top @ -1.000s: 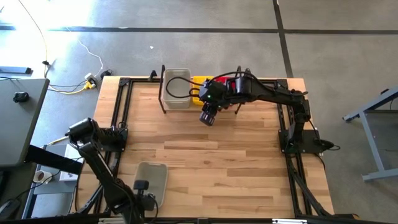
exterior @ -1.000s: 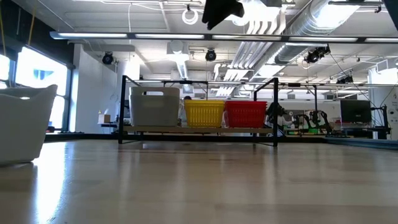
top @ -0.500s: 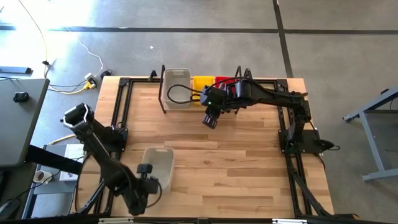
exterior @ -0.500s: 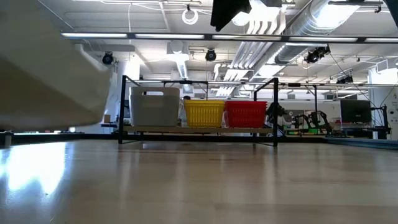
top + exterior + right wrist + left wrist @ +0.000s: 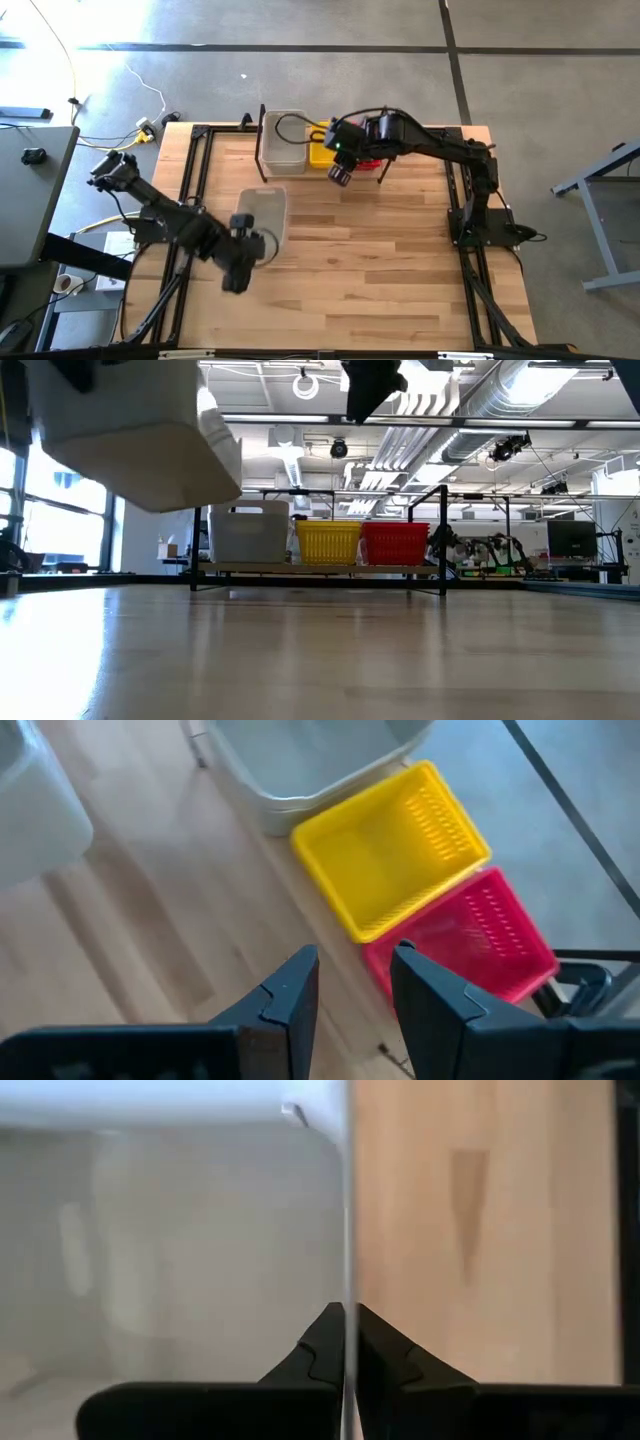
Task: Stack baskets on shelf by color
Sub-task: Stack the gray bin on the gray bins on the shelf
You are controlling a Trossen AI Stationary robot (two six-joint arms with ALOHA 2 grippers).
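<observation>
Two grey baskets (image 5: pixel 284 140); one yellow (image 5: pixel 390 862); one red (image 5: pixel 470 938)

Light wood table (image 5: pixel 350 260), black-rod shelf (image 5: pixel 320 568) at its far edge with grey-white, yellow, red baskets (image 5: pixel 329 542).

On the tabletop's (image 5: pixel 350 250) far edge stands the shelf (image 5: pixel 320 568) with three basket stacks (image 5: pixel 323 542) side by side. A held basket (image 5: pixel 262 212) hangs nearer, left, above the tabletop.
</observation>
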